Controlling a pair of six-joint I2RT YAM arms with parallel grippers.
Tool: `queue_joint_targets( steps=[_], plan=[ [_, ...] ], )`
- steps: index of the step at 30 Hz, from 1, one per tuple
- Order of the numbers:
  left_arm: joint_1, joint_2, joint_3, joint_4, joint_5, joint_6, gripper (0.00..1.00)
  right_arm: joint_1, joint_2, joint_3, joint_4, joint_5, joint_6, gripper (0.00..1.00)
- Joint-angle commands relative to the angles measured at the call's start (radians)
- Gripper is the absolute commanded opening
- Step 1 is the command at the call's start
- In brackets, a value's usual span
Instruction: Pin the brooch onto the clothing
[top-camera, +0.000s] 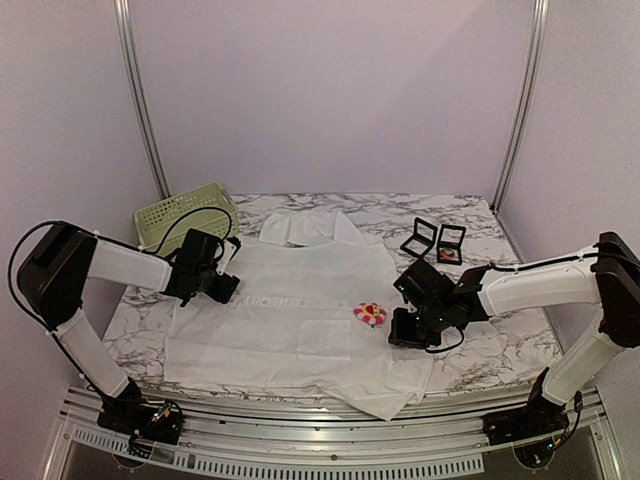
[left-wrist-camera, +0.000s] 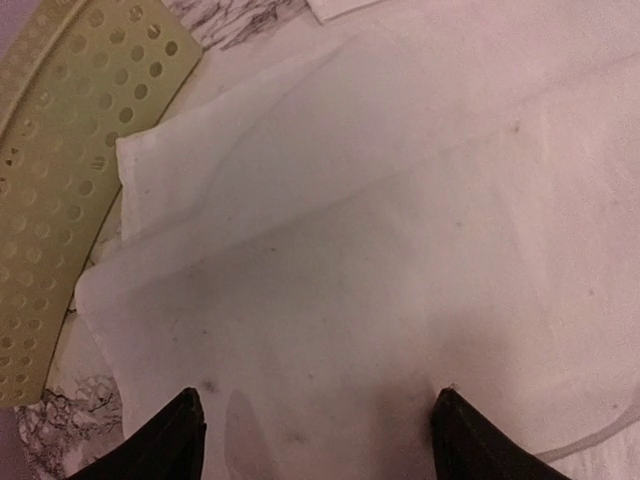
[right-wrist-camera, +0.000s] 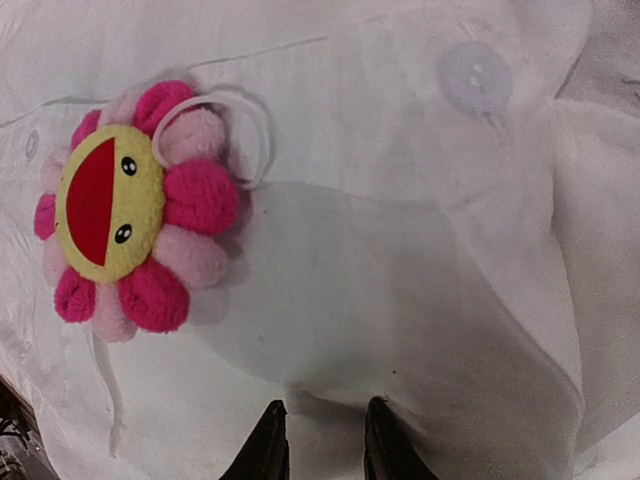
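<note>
1. Only the top view showed the whole white shirt (top-camera: 290, 335) spread on the marble surface (top-camera: 505, 350), with a green basket (top-camera: 178, 214) at its far-left corner.
2. Only the right wrist view detailed the brooch (right-wrist-camera: 120, 230) — a pink plush flower with a yellow face, lying on the shirt front.
3. The left end effector (left-wrist-camera: 315, 445) was spread wide over shirt cloth, grasping nothing.
4. The right end effector (right-wrist-camera: 325, 445) stood near the brooch, its fingers almost together with cloth in the gap — whether it was pinched could not be told.

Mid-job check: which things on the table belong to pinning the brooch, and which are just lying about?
Job: flower brooch; white shirt.
Lying about: green perforated basket; two black cases.
</note>
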Motion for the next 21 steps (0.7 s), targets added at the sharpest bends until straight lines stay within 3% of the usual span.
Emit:
queue_joint_targets(
  steps=[1, 3, 5, 9, 13, 17, 21],
  plan=[
    [0.008, -0.034, -0.036, -0.015, -0.007, 0.015, 0.77, -0.031, -0.004, 0.017, -0.218, 0.002, -0.041, 0.27],
    [-0.018, -0.078, -0.046, 0.035, 0.023, 0.082, 0.78, -0.08, -0.036, 0.077, -0.236, 0.05, -0.091, 0.32],
    [-0.048, -0.121, -0.034, 0.063, 0.033, 0.098, 0.83, -0.167, -0.075, 0.148, -0.238, 0.136, -0.158, 0.43],
    [-0.114, -0.19, 0.041, 0.015, 0.076, 0.076, 0.94, -0.356, -0.1, 0.198, -0.115, 0.224, -0.341, 0.52],
    [-0.18, -0.212, 0.094, -0.028, 0.091, 0.05, 0.97, -0.528, -0.007, 0.281, -0.006, 0.243, -0.506, 0.54],
    [-0.205, -0.217, 0.107, -0.035, 0.11, 0.051, 0.97, -0.59, 0.164, 0.38, 0.089, 0.285, -0.648, 0.63],
    [-0.217, -0.2, 0.105, -0.037, 0.102, 0.039, 0.97, -0.629, 0.335, 0.496, 0.137, 0.263, -0.766, 0.64]
  ],
)
